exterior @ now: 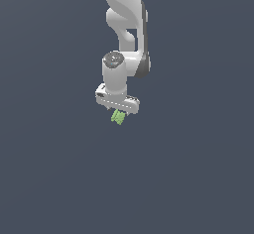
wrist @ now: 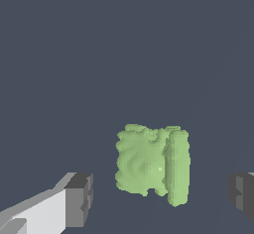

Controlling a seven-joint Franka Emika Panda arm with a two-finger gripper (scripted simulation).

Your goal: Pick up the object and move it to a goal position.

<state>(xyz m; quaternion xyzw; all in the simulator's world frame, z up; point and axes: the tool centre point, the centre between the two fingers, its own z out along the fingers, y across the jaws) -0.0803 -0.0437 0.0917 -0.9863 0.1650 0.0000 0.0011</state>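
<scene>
So the gripper (wrist: 158, 198) is spread wide open right now, with clear gaps between each grey fingertip pad (wrist: 79, 200) and the light-green bumpy object (wrist: 151, 162), so nothing's touching it. The object sits between the two fingers, a bit nearer one than the other. From the exterior view the arm (exterior: 126, 34) points straight down, with the green clump (exterior: 118, 117) poking out just under the hand.

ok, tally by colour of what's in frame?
Light green: 1, the object, between the open fingers, untouched
White: 1, the arm with its gripper
Total: 2
</scene>
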